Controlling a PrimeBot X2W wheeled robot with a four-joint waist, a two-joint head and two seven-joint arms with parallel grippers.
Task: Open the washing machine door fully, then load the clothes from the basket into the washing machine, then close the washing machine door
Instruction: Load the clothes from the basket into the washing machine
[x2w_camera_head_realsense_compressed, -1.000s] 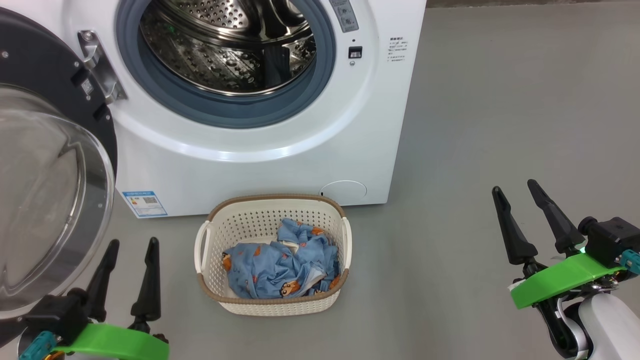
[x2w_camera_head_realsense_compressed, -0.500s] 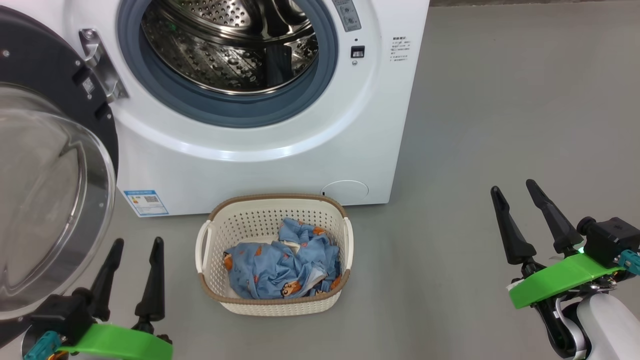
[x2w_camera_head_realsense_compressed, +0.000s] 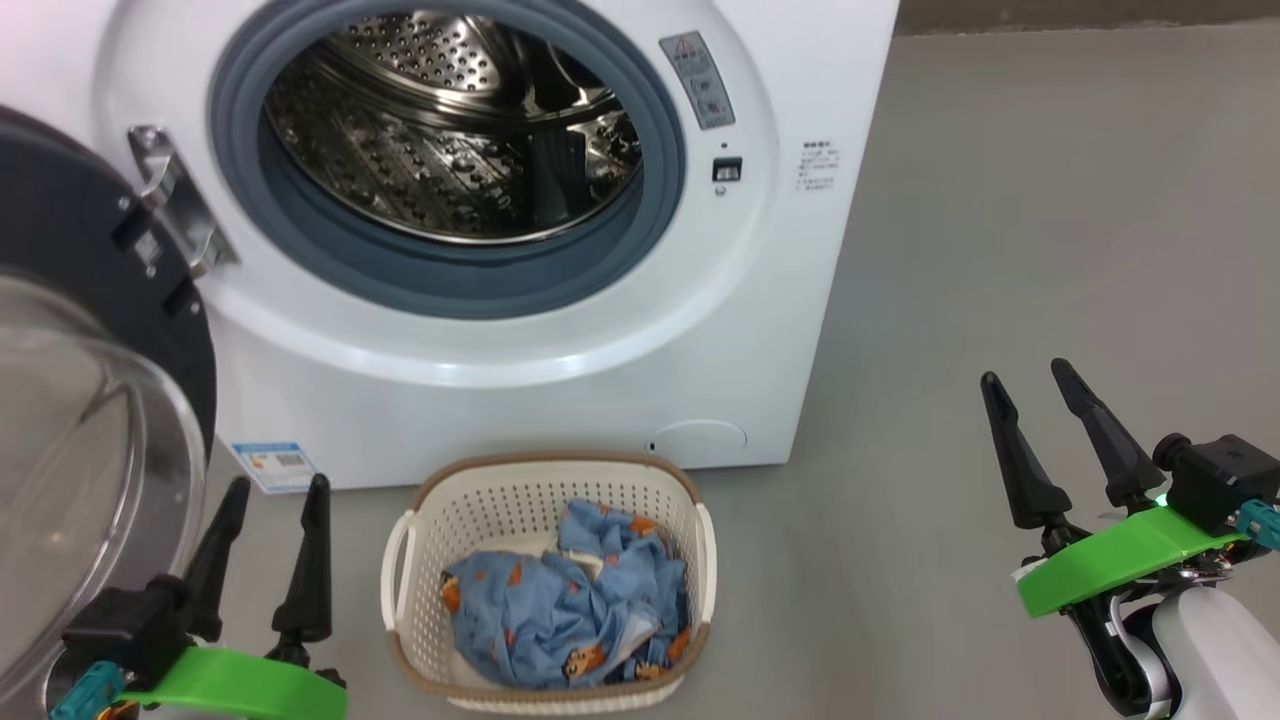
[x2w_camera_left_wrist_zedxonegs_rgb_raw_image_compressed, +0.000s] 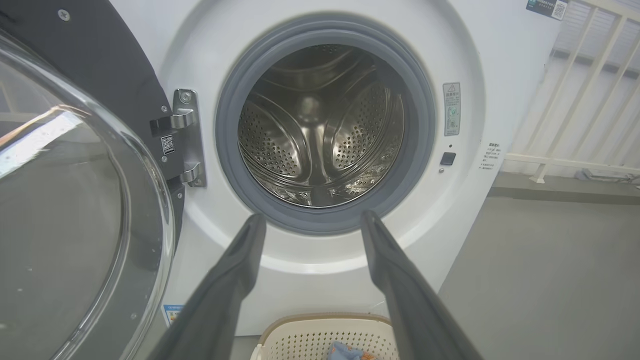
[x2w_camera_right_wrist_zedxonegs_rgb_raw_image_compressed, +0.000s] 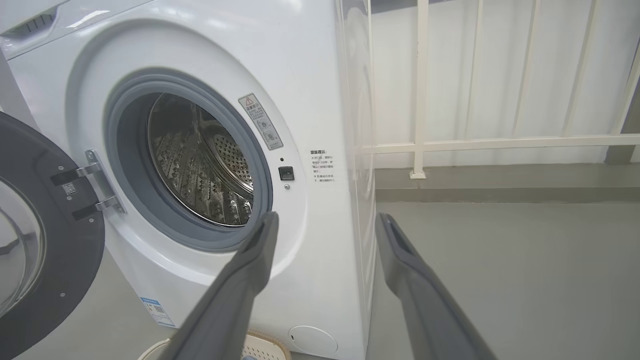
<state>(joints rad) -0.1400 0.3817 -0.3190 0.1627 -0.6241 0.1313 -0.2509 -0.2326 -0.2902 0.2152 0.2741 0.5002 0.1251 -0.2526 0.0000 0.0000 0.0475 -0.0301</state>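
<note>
One grey floor is seen, bounded by one white railing. Since earlier, the robot has driven forward. One washing machine stands with its door swung open leftward. One basket is set before it, clothes heaped inside. The left end effector and the right end effector are held spread, empty

The boxy washing machine is white, its rubber gasket blue-grey, its steel drum silver and hole-dotted, its round glass door rimmed black, the perforated plastic basket cream with a brown rim, the clothes light blue with orange-brown bears.
</note>
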